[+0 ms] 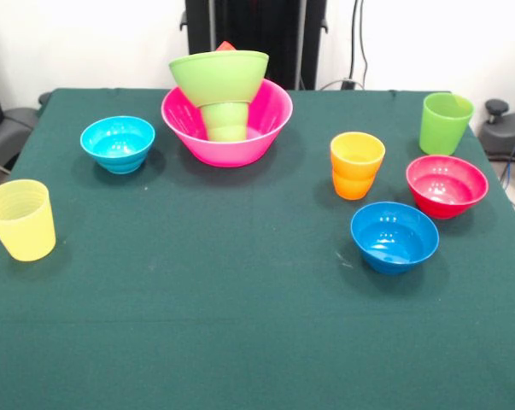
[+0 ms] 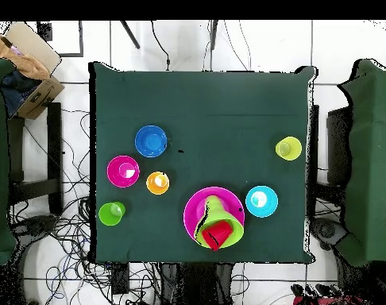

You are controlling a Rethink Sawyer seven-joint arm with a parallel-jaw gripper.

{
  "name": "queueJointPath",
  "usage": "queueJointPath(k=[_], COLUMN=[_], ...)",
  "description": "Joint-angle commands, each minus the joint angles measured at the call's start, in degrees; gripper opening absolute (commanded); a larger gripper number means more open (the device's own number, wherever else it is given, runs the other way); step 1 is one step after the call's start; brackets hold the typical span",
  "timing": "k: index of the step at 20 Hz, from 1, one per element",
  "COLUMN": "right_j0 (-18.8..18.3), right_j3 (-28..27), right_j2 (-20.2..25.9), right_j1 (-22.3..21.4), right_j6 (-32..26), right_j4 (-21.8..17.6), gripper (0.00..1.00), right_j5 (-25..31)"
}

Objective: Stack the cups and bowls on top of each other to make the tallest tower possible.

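The tower stands at the table's far side: a large pink bowl [image 1: 182, 130], a small green cup [image 1: 226, 120] upright in it, a lime green bowl [image 1: 219, 75] on the cup, and a red cup [image 1: 226, 46] showing just above the bowl's rim. The overhead view shows the pink bowl [image 2: 196, 203], the lime bowl [image 2: 218, 211] and the red cup [image 2: 218, 235]. Loose on the table are a light blue bowl [image 1: 118, 143], pale yellow cup [image 1: 20, 219], orange cup [image 1: 357, 165], magenta bowl [image 1: 446, 184], darker blue bowl [image 1: 395, 236] and taller lime cup [image 1: 446, 123]. No gripper shows in either view.
The table has a dark green cloth [image 1: 240, 290]. The robot's black pedestal [image 1: 255, 34] stands just behind the tower. In the overhead view, cables [image 2: 69, 262] lie on the floor around the table and a cardboard box [image 2: 29, 55] sits at the upper left.
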Motion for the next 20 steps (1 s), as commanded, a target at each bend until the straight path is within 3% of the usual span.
queueJointPath(k=[1,2,7,11,12,14,20], right_j0=[4.92,5.08,4.83,4.28,3.85,4.27,0.46], right_j3=[13.35,13.19,14.54,14.1,14.77,16.89,17.48], right_j2=[-12.1,-11.35,-8.62,-4.67,-3.21,-1.65,5.82], right_j1=[7.24,7.91,13.82,17.04,18.0,18.58,21.16], right_j6=[-29.0,-27.84,-26.97,-24.21,-24.78,-30.14,-29.14], right_j4=[9.36,7.87,8.57,8.72,9.86,18.31,21.85], gripper=[1.0,1.0,1.0,1.0,1.0,1.0,1.0], right_j5=[-9.99,-12.05,-22.45,-25.67,-28.16,-30.48,-32.71])
